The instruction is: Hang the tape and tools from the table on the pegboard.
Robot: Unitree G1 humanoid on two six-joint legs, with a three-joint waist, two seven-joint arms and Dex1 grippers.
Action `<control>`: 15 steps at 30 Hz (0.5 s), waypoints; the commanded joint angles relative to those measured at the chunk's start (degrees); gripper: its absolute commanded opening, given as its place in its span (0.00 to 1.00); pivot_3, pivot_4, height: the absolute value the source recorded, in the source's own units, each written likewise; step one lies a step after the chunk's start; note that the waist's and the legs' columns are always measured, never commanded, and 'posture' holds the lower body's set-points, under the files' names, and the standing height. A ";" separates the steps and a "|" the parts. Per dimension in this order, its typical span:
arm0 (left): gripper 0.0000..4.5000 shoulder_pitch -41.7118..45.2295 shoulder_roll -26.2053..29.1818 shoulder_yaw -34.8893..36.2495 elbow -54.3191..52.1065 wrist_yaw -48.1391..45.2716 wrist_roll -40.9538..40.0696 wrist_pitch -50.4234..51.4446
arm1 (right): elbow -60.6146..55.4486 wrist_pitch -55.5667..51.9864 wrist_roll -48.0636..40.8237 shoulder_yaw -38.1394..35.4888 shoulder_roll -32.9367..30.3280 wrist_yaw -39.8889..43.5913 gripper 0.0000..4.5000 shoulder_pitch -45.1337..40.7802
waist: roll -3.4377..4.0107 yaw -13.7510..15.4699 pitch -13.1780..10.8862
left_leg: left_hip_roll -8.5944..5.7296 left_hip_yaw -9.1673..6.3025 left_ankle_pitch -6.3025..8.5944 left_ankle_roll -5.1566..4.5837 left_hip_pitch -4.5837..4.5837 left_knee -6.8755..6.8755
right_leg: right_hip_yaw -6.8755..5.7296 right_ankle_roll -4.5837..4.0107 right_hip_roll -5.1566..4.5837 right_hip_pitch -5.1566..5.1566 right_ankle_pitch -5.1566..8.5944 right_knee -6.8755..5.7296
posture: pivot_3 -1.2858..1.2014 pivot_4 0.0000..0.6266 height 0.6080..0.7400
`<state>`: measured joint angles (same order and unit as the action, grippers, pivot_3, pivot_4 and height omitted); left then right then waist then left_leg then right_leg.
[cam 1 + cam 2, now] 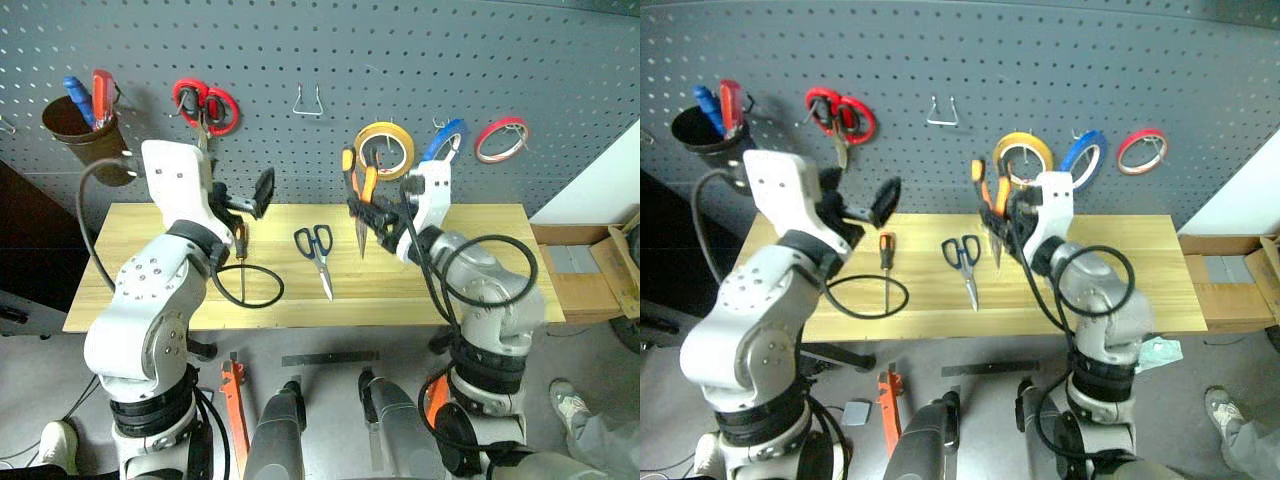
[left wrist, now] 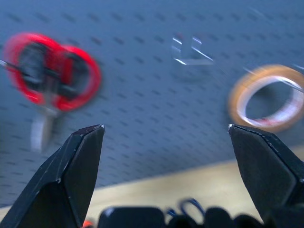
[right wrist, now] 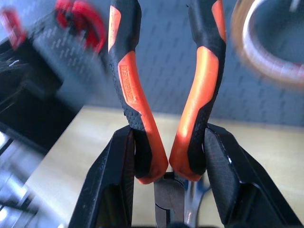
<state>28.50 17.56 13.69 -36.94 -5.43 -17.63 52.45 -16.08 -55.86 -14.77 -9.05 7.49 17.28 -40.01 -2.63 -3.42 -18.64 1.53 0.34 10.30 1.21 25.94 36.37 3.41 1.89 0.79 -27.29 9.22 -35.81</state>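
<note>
My right gripper (image 1: 375, 213) is shut on the pliers (image 1: 359, 190), holding them by their orange-and-black handles (image 3: 135, 95) with the nose pointing down. They hang above the table (image 1: 470, 285), close to the pegboard (image 1: 330, 45) and just left of the yellow tape. The blue tape (image 1: 446, 139) hangs on a pegboard hook. Dark blue-handled scissors (image 1: 316, 250) and a slim orange-and-black screwdriver (image 1: 241, 252) lie on the table. Raised in front of the pegboard, my left gripper (image 2: 166, 127) stands wide open and empty above the screwdriver.
On the pegboard hang a dark cup (image 1: 78, 125) with a blue and a red screwdriver, red scissors (image 1: 204, 105), a bare metal hook (image 1: 307, 101), a yellow tape roll (image 1: 385, 148) and a red tape roll (image 1: 501, 138). A cardboard box (image 1: 590, 275) stands beside the table's right end.
</note>
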 commanded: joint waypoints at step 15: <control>1.00 8.69 -0.04 -3.54 18.68 -1.05 4.54 -17.41 | 63.03 70.72 3.80 0.24 2.89 -6.69 0.38 -40.55 | -0.17 1.06 0.10 | 0.08 0.11 0.04 0.08 0.22 -0.33 | -0.14 -0.36 -0.10 -0.24 -0.29 -0.04 | 0.54 0.37 1.00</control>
<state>36.99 17.62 10.49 -17.11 -5.91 -13.36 36.89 45.99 9.78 -11.34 -8.35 9.28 11.52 -77.19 -2.79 -2.36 -18.54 1.59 0.44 10.34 1.29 26.18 36.05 3.27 1.54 0.66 -27.53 8.93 -35.85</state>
